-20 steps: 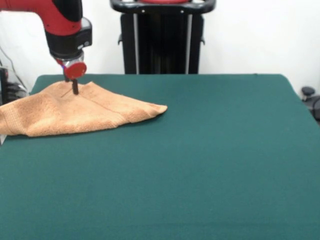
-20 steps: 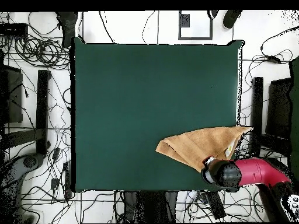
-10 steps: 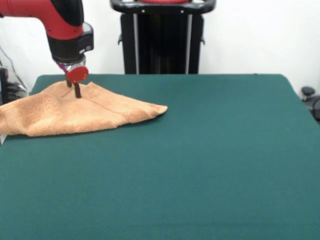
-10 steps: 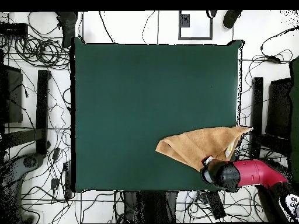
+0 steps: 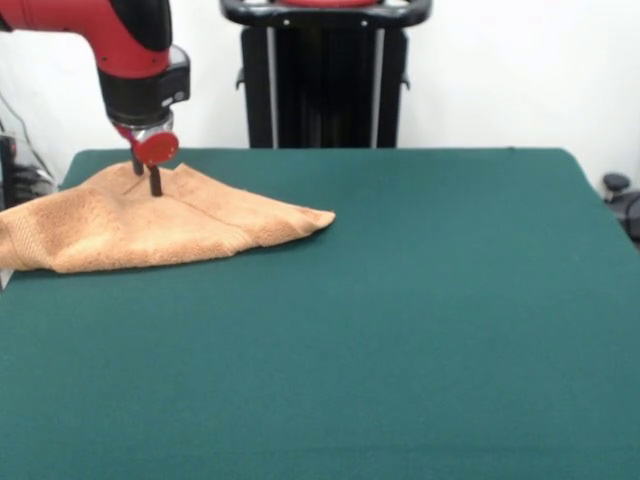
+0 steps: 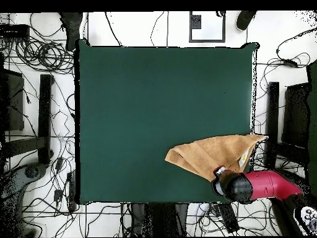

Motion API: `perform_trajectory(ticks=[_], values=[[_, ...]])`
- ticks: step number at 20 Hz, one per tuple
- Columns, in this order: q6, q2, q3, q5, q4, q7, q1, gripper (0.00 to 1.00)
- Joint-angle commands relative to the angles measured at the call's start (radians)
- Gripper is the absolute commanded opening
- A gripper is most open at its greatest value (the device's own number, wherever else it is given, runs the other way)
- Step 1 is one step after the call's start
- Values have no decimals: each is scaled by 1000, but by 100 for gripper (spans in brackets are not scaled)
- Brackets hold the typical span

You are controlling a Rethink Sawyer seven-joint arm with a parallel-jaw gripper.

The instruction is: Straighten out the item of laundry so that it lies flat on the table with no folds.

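The orange-tan towel (image 5: 150, 228) lies folded into a rough triangle at the table's far left corner in the front view, its point towards the middle and its left end at the table's edge. In the overhead view the towel (image 6: 210, 155) sits at the lower right, one corner over the edge. The green table (image 5: 420, 300) (image 6: 148, 105) is bare elsewhere. My gripper (image 5: 147, 180) is open, tips down on the towel's far fold beside a crease. From above the red arm (image 6: 263, 184) hides the gripper.
The robot's black pedestal (image 5: 325, 75) stands behind the table's far edge. Cables and black stands (image 6: 43, 118) surround the table on the floor. A black caster (image 5: 615, 185) shows at the right edge.
The gripper has stayed in about the same place on the towel's far fold. The towel has not changed shape.
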Motion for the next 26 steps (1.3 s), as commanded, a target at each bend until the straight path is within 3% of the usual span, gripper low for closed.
perform_trajectory(ticks=[1,10,14,26], values=[[-156,79,-31,-42,-33,27,74,100],[-180,101,-57,-27,-53,-11,85,100],[-245,95,-114,-46,-60,82,140,100],[-297,103,-159,11,-58,52,160,100]])
